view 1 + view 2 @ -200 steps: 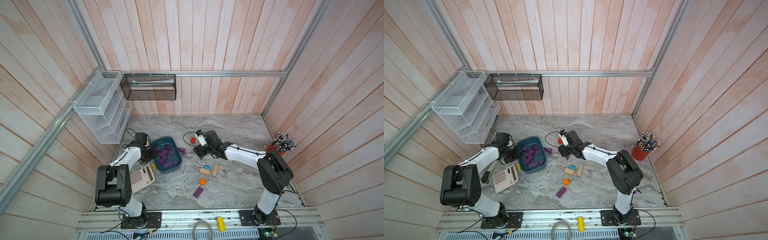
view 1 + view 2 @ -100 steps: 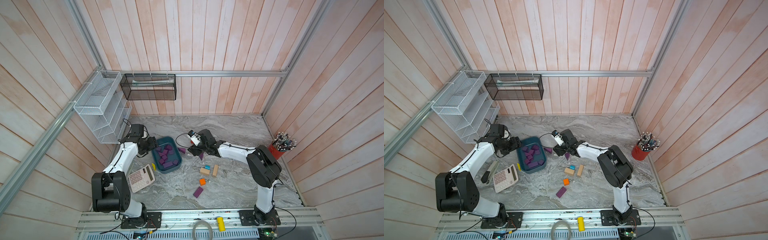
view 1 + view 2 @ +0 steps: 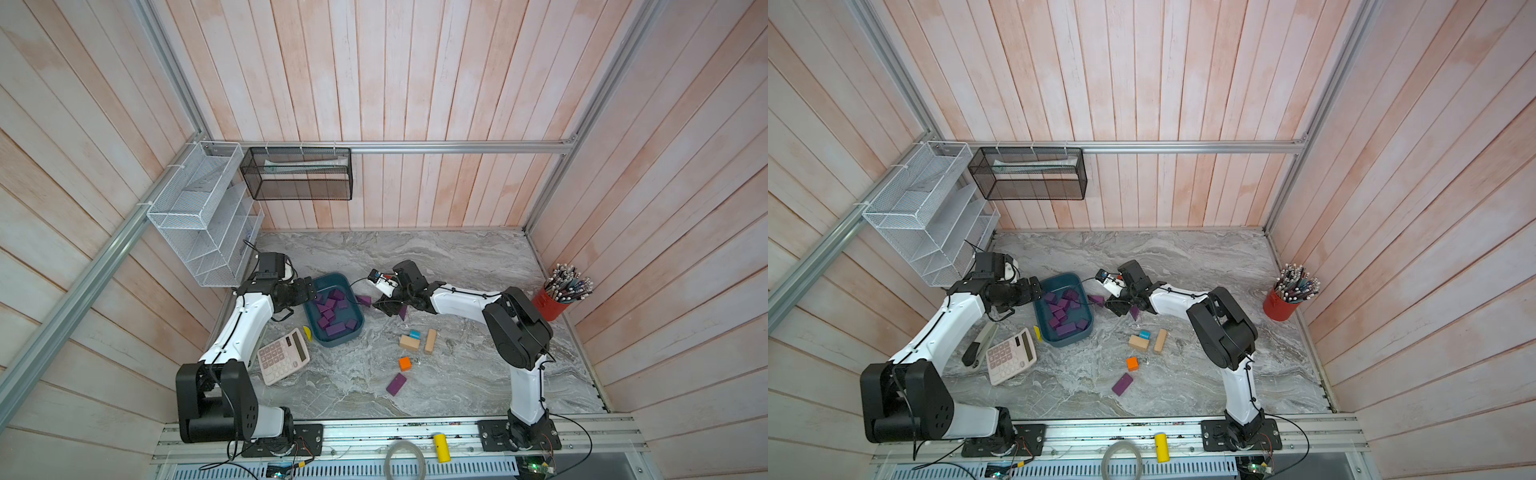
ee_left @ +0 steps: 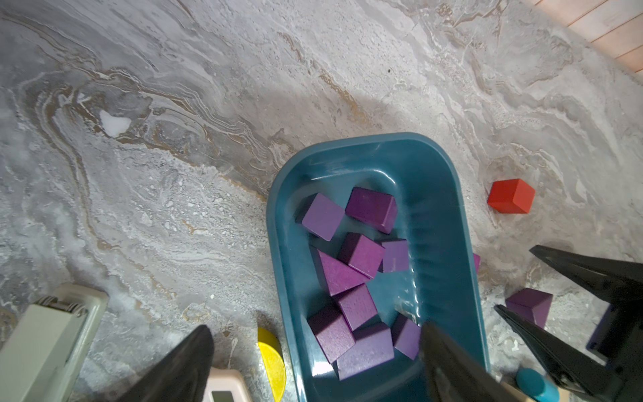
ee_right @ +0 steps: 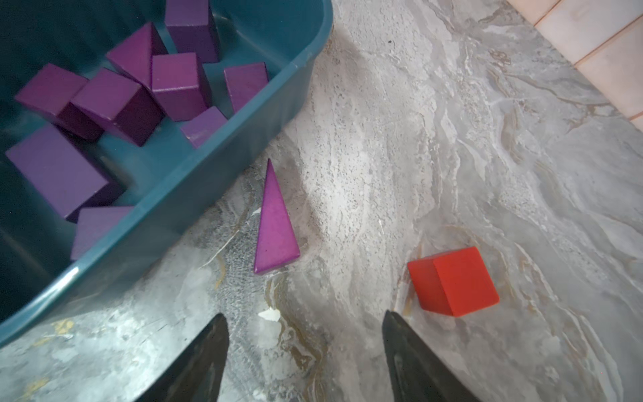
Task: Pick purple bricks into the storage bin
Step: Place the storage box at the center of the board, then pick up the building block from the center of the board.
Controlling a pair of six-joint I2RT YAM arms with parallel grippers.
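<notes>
The teal storage bin (image 3: 308,308) (image 3: 1039,309) holds several purple bricks (image 4: 362,254) (image 5: 114,101). My left gripper (image 4: 316,334) (image 3: 309,293) hangs open over the bin's left rim with nothing between its fingers. My right gripper (image 5: 304,318) (image 3: 382,305) is open just right of the bin, low over the table. A purple wedge (image 5: 275,226) (image 3: 364,300) lies on the table in front of its jaws, beside the bin wall (image 5: 208,163). Another purple brick (image 4: 530,306) sits by the right fingers. A purple oblong (image 3: 395,384) (image 3: 1122,383) lies alone nearer the front.
A red cube (image 5: 452,280) (image 4: 510,195) sits close to the right gripper. Tan blocks (image 3: 409,343), a blue cylinder (image 3: 414,333) and an orange cube (image 3: 405,364) lie mid-table. A calculator (image 3: 283,356), yellow piece (image 3: 307,332) and stapler (image 3: 980,344) lie front left; a red pencil cup (image 3: 555,303) stands right.
My left jaws have spread wide over the bin and the left wrist has swung toward the back. My right gripper has slid left toward the bin and the wedge.
</notes>
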